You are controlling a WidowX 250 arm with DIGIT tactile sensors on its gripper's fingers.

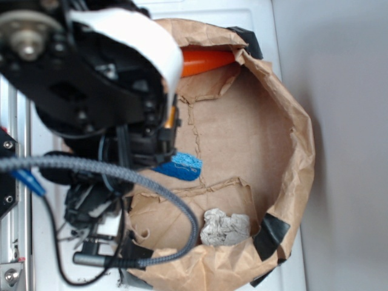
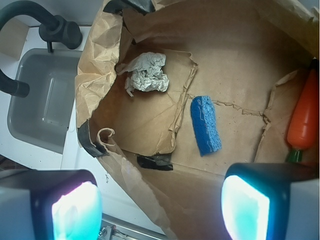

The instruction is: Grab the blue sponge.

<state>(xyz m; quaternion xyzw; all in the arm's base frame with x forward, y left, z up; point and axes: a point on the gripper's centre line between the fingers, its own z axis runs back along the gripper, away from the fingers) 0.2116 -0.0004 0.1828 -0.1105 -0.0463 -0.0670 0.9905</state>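
The gripper's [image 2: 160,205] fingers [image 2: 75,210] stand wide apart, empty, above the paper bag [image 2: 95,60]; inside lie the blue sponge [image 2: 205,124], a crumpled paper ball [image 2: 146,72] and an orange carrot [image 2: 305,117]. Exterior view: the sponge [image 1: 182,165] lies on the bag floor beside the arm, the paper ball [image 1: 225,228] nearer the rim.

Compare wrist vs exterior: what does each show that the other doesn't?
Wrist only: the grey sink, the black faucet, the full blue sponge, and both fingertips wide apart with nothing between them. Exterior only: the arm's black body and the braided cable, which hide part of the sponge. Both: sponge, orange carrot, crumpled paper ball, brown paper tray.
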